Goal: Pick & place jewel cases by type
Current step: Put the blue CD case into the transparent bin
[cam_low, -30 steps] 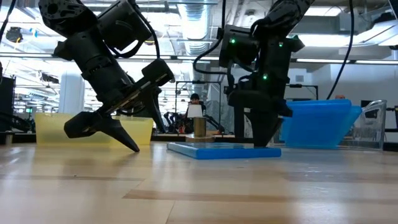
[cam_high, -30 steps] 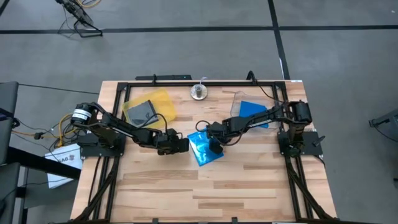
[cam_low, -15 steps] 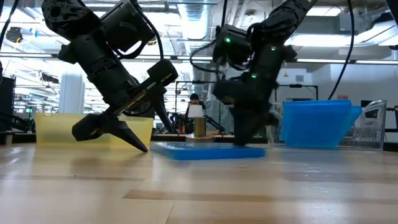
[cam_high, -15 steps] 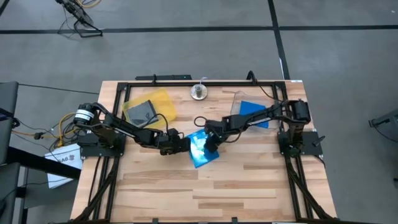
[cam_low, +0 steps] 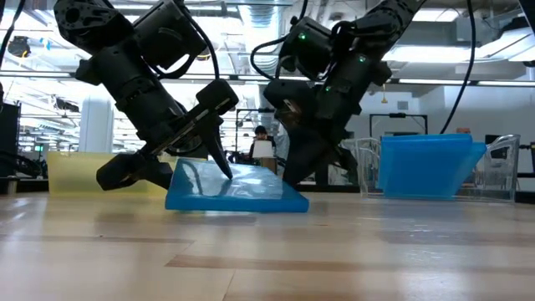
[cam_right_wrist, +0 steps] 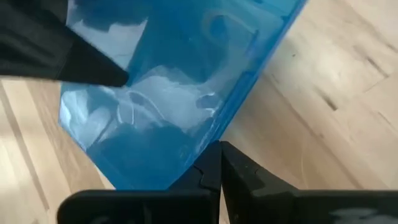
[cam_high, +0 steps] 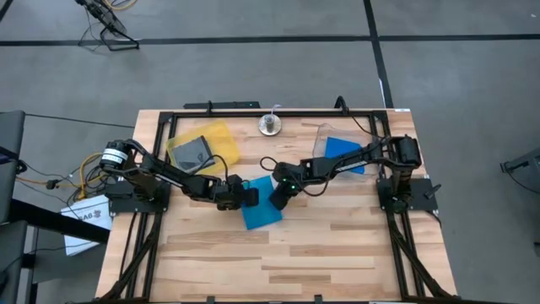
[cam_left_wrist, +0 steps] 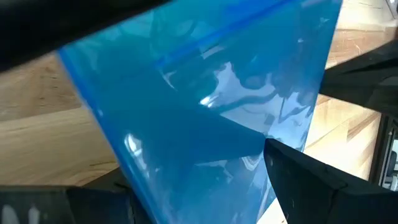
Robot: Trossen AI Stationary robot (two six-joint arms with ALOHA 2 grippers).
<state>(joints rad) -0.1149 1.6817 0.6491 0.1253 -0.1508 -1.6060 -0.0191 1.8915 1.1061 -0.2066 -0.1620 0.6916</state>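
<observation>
A bright blue jewel case point(cam_high: 261, 204) lies tilted at the table's middle, its near edge point(cam_low: 238, 203) on the wood and its far side raised. My left gripper point(cam_high: 244, 196) stands open at the case's left edge, which reaches in between its fingers and fills the left wrist view point(cam_left_wrist: 205, 112). My right gripper point(cam_high: 278, 199) is shut at the case's right edge. A grey jewel case point(cam_high: 192, 154) lies in the yellow tray point(cam_high: 221, 135). Another blue case point(cam_high: 342, 152) leans in the clear bin point(cam_high: 325, 132). My left gripper has one finger point(cam_low: 219, 155) over the case's top face and the other point(cam_left_wrist: 311, 180) under its left part, slanting down from the table's left. The raised case seems to lie on the lower finger; whether the upper finger touches it I cannot tell. My right gripper pushes the case's right edge point(cam_right_wrist: 205, 146) with its shut fingertips point(cam_right_wrist: 217, 171), slanting down from the table's right. The case is tilted, its near edge on the table.
A small metal stand point(cam_high: 269, 125) sits at the far edge's middle. The yellow tray point(cam_low: 75, 171) is at the far left and the clear bin point(cam_low: 493, 163) at the far right. Bare wood point(cam_high: 287, 253) spreads along the near half.
My right gripper has moved toward the table's left and tipped flatter, pushing the blue case. The case has slid left, turned about, and run in between the open left fingers. It lay flat before; its far side is now raised.
</observation>
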